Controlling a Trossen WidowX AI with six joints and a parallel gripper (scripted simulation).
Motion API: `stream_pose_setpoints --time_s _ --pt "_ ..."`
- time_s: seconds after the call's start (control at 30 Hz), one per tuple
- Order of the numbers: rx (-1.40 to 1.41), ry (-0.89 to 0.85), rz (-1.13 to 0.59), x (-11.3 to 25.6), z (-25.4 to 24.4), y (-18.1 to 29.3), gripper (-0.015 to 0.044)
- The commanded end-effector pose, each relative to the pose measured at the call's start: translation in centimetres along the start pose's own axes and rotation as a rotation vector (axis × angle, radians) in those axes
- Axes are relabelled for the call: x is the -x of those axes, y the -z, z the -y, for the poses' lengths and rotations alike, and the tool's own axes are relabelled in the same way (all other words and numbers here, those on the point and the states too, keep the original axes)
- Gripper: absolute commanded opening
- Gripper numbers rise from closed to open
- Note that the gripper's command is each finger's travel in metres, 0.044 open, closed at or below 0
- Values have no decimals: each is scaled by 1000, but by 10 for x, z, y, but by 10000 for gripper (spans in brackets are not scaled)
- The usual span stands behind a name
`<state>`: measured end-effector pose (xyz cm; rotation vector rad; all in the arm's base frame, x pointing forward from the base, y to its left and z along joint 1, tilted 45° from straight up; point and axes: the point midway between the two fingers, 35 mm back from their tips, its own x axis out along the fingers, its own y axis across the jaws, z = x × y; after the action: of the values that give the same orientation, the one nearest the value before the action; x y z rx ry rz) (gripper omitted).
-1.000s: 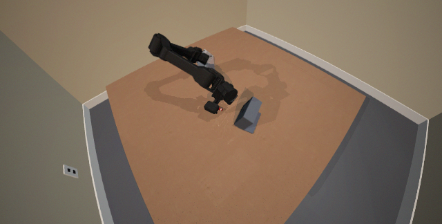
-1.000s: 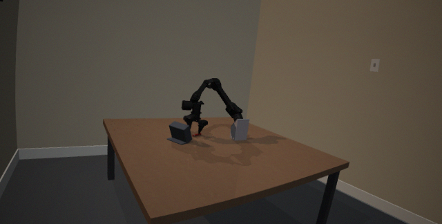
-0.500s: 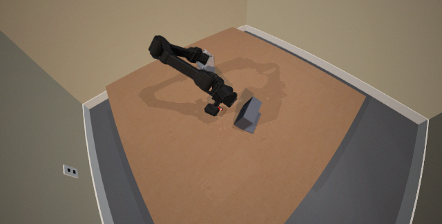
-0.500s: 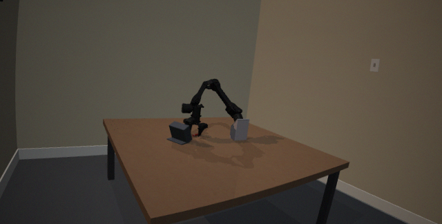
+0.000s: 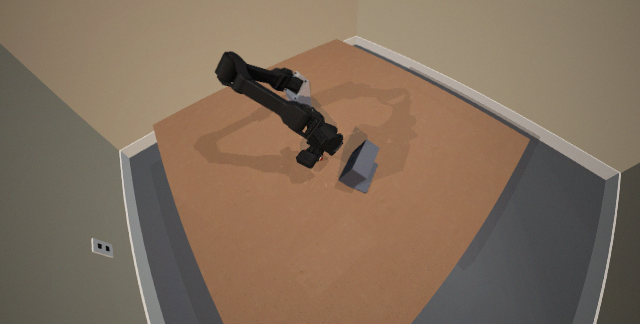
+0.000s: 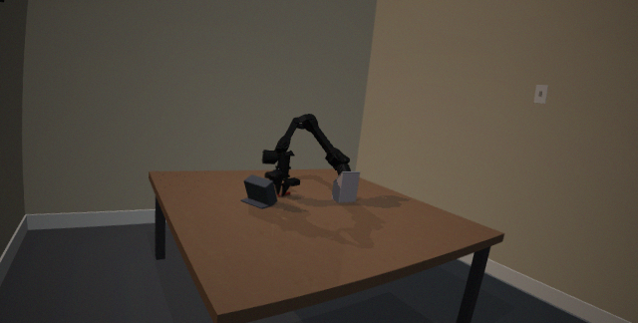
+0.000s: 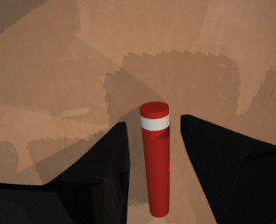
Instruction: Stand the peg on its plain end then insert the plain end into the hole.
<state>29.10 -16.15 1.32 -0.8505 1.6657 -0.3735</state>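
Note:
The red peg [image 7: 156, 165] [image 5: 321, 159] [image 6: 287, 193] lies on the table, with its white band near the end nearer to the camera in the wrist view. My gripper [image 7: 154, 126] is low over the table, with one finger on each side of the peg. It is partly open, with a gap between each finger and the peg. The arm hides most of the peg in the top view. The grey sloped panel [image 5: 361, 166] [image 6: 260, 191] stands on the table close beside the gripper. Its hole cannot be made out.
The brown table [image 5: 320, 244] [image 6: 319, 248] carries the arm and the panel. The pale mount of the arm's base [image 5: 301, 91] [image 6: 347, 186] stands behind the gripper. Shadows of the arm fall across the table around the peg.

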Motion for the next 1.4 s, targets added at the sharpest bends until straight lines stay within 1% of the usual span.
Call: stream_pose_setpoints --time_s 0.0,0.2,0.5,0.8,1.37 --pt "4 5 -3 0 0 1 110" --pt "4 5 -3 0 0 1 110" --pt "4 5 -3 0 0 1 50" --pt "2 2 13 1 0 1 49" --pt "2 0 172 11 0 7 49"
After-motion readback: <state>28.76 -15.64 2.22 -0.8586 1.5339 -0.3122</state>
